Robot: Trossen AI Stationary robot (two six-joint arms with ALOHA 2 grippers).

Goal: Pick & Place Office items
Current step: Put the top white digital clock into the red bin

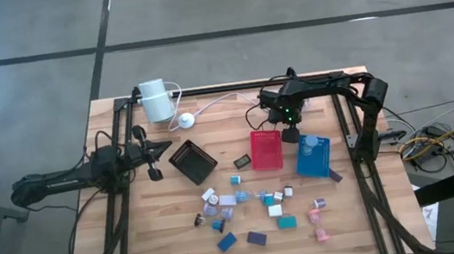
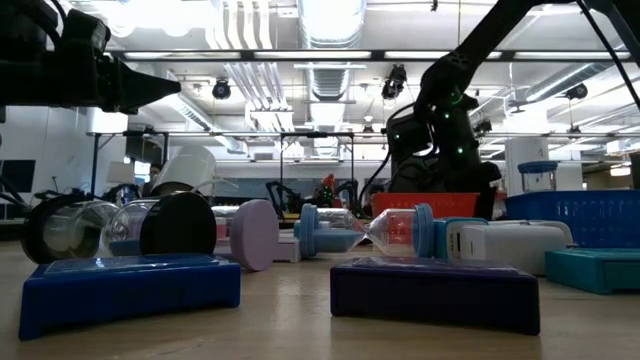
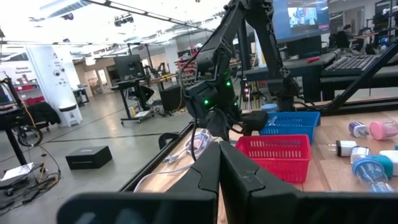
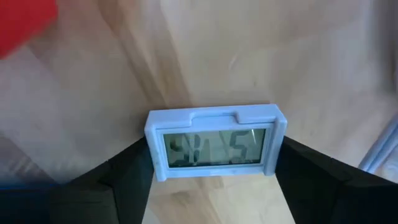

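Right claw (image 4: pixel 214 163) around pale-blue digital clock (image 4: pixel 215 143)

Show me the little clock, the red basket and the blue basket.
Light blue digital clock (image 4: pixel 214 144), right wrist view, on its display.
Red basket (image 1: pixel 267 150), high view, on its mesh floor.
Blue basket (image 1: pixel 313 156), high view, on its floor.

You have three small trays on the wooden table (image 1: pixel 137 242): black tray (image 1: pixel 192 162), red tray (image 1: pixel 267 149), blue tray (image 1: pixel 313 156) (side by side), plus a white cylinder (image 1: pixel 155 100) with its cable (image 1: pixel 211 105).
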